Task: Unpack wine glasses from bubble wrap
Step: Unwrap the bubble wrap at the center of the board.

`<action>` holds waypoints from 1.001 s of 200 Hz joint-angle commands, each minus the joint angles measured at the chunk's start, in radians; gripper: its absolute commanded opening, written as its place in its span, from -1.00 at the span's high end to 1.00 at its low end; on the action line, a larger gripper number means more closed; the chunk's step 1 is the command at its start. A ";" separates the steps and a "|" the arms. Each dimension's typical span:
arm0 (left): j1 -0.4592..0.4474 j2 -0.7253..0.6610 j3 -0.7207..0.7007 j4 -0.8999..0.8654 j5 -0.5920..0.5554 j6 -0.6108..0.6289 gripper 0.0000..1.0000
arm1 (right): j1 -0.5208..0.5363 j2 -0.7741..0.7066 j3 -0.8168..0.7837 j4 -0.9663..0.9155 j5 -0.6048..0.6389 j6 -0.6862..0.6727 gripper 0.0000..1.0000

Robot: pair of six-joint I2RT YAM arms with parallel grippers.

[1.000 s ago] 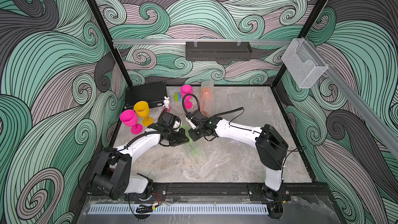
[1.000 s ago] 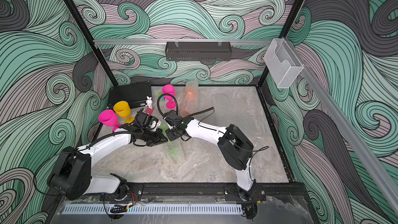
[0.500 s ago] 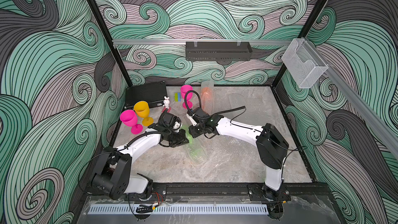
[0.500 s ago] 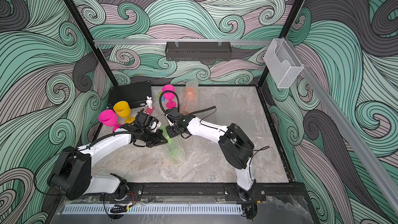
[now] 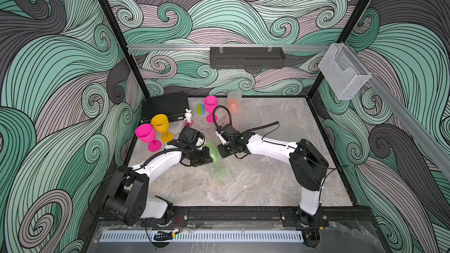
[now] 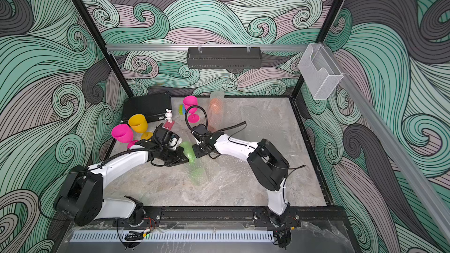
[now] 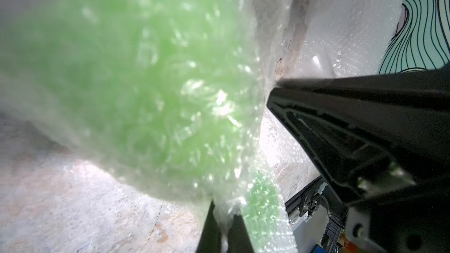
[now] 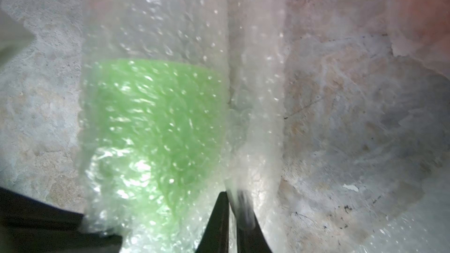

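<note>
lime goblet [image 7: 146,81] blurred inside bubble wrap [image 8: 155,20], orange goblet [image 5: 233,104] veiled

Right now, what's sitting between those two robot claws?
A lime green goblet rolled in bubble wrap lies between the left gripper and right gripper, seen in both top views.

The left arm [image 5: 163,161] and the right arm [image 5: 270,148] stretch low to the bubble wrap [image 5: 220,170] from 2 opposite sides. The left gripper [image 7: 222,211] pinches its edge; the right gripper [image 8: 233,203] pinches a fold of it.
</note>
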 commanded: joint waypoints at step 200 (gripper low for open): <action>-0.031 -0.010 0.105 -0.061 -0.060 0.188 0.44 | -0.119 -0.566 -0.527 0.118 0.240 0.146 0.92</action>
